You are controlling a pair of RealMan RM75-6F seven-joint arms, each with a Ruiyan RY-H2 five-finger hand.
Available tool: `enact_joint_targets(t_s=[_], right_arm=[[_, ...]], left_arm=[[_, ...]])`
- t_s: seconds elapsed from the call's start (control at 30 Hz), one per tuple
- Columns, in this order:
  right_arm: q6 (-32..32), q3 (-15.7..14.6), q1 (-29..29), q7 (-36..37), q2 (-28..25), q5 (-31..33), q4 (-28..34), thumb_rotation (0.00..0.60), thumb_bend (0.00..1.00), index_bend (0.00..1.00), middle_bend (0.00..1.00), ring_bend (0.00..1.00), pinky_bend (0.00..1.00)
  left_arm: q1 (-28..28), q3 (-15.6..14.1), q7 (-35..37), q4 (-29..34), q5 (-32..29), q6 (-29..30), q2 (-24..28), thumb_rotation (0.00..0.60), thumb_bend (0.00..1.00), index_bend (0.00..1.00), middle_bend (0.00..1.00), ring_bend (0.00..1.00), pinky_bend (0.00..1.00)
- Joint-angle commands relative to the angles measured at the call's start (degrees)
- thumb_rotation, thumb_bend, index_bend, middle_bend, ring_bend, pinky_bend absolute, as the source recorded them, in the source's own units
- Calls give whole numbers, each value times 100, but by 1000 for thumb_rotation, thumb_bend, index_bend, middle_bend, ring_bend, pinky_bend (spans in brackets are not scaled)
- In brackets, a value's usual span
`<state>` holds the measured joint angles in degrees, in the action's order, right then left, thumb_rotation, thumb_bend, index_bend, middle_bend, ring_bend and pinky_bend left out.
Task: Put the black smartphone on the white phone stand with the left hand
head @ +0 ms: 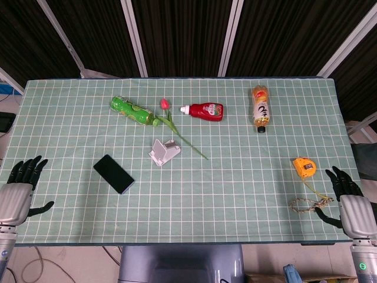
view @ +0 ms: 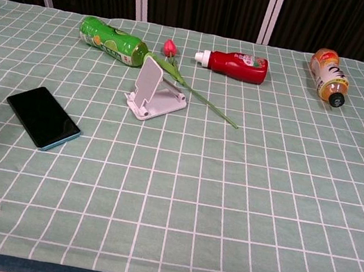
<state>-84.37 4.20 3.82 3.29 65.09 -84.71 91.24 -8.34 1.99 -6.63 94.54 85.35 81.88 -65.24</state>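
The black smartphone (head: 113,173) (view: 43,117) lies flat, screen up, on the green checked cloth at the left. Right of it and a little further back stands the white phone stand (head: 164,152) (view: 153,91), with nothing on it. My left hand (head: 20,187) hovers over the table's left front edge, fingers spread and holding nothing, well left of the phone. At the right front edge my right hand (head: 347,197) also hovers with fingers apart. The chest view shows neither hand.
Along the back lie a green bottle (head: 133,110), a pink tulip (head: 177,126) with a long stem, a red ketchup bottle (head: 204,110) and an orange drink bottle (head: 260,108). A yellow tape measure (head: 304,167) and a twine coil (head: 303,204) sit near my right hand.
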Motion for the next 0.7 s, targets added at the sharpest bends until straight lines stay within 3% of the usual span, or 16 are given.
enact_joint_targets(t_s=[0.03,0.47,0.7], right_arm=[[-8,-3,-4,5,0,-6,-2,600,322,80,39,0,187],[-22,2,-10,-42,7,4,31,600,322,80,39,0,187],[19,14,21,-123,11,18,36,600,322,80,39,0,187]], left_arm=[[0,-7,-3,-4,17,5,0,600,0,0,0,0,0],[-99,-40,-87,-75,130,-123,28,600,0,0,0,0,0],[-508,-43,-458,-90,199,-761,188,600,0,0,0,0,0]])
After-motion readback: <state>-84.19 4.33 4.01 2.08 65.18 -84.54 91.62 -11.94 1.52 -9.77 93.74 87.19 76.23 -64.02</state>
